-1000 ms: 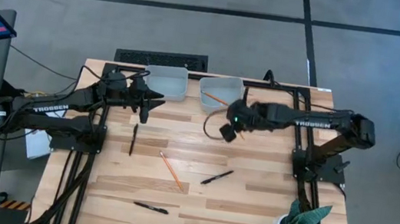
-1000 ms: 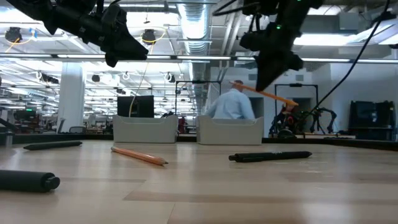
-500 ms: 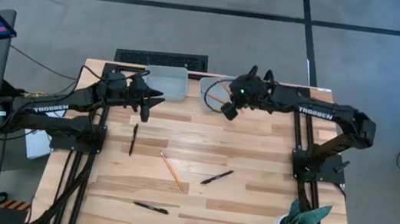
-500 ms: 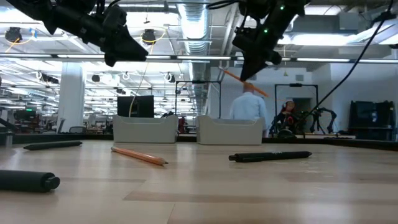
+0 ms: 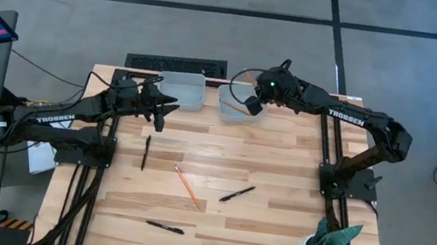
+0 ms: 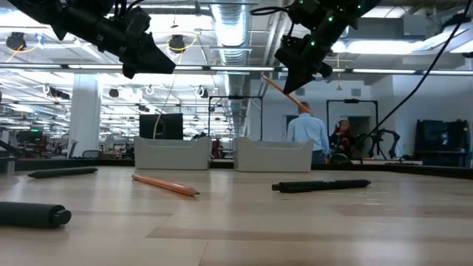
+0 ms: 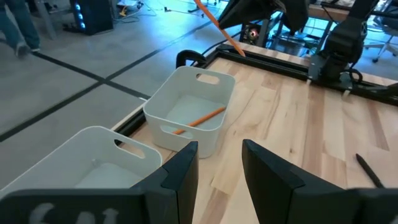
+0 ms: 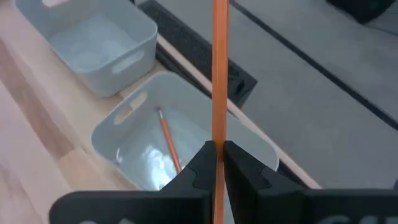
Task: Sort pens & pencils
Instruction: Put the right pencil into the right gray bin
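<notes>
High view shows the right gripper (image 5: 252, 106) above the right-hand bin (image 5: 231, 107), one of two pale bins at the table's far edge; its fingers are clamped on an orange pencil (image 8: 219, 68). In the right wrist view that pencil stands between the closed fingers (image 8: 200, 167) directly over this bin, and another pencil (image 8: 168, 146) lies on the bin's floor. The left-hand bin (image 5: 189, 91) sits just beside it, and the left gripper (image 5: 162, 113) hangs near that bin's front corner with its fingers narrowly parted around nothing. On the table (image 5: 272, 231), out in front of the bins, lie a third pencil (image 5: 186, 183) and three black pens: one (image 5: 145, 152) nearest the left-hand bin, one (image 5: 237, 193) beside the loose pencil, and one (image 5: 164, 227) farthest from the bins, close to the near edge.
</notes>
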